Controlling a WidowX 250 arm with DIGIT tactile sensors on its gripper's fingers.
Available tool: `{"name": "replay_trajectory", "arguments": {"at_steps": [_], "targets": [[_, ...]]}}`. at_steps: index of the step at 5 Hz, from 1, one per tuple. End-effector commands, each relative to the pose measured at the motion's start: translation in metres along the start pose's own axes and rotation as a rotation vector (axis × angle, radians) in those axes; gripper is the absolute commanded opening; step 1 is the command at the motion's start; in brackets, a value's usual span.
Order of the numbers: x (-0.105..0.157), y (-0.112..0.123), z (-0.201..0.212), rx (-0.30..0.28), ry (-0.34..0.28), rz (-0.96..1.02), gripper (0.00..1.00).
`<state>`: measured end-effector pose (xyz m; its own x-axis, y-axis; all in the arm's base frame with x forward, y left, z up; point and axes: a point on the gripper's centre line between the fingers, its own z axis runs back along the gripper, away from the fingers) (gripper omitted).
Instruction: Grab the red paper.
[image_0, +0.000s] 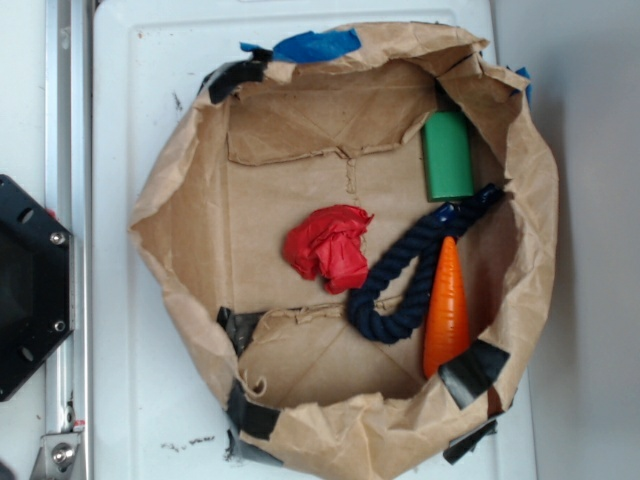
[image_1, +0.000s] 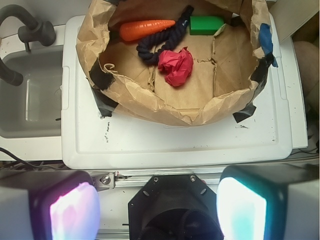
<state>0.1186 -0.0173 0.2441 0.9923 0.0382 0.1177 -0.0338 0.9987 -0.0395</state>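
The red paper (image_0: 329, 247) is a crumpled bright red wad lying in the middle of a brown paper bag tray (image_0: 180, 215). It also shows in the wrist view (image_1: 176, 65), far ahead. My gripper (image_1: 157, 207) is open and empty, well back from the tray, above the robot's black base (image_1: 170, 205). Its two fingers (image_1: 72, 210) frame the bottom corners of the wrist view. The gripper itself does not show in the exterior view.
Inside the tray lie a dark blue rope (image_0: 405, 280), an orange carrot-shaped cone (image_0: 447, 305) and a green block (image_0: 447, 155). The tray sits on a white board (image_0: 130, 120). A metal rail (image_0: 65, 120) and the black base plate (image_0: 30, 290) are at left. A sink (image_1: 30, 95) shows in the wrist view.
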Motion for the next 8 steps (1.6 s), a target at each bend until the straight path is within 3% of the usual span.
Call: {"name": "replay_trajectory", "arguments": {"at_steps": [1,3,4,5,7,8], "targets": [[0.0,0.0,0.0,0.0,0.0,0.0,1.0],[0.073,0.024,-0.015,0.016,-0.043,-0.012,1.0],[0.097,0.024,-0.055,-0.014,-0.009,-0.05,1.0],[0.115,0.021,-0.099,-0.008,0.046,-0.068,1.0],[0.115,0.052,-0.162,-0.054,0.114,-0.039,1.0],[0.111,0.043,-0.201,-0.082,0.123,-0.104,1.0]]}}
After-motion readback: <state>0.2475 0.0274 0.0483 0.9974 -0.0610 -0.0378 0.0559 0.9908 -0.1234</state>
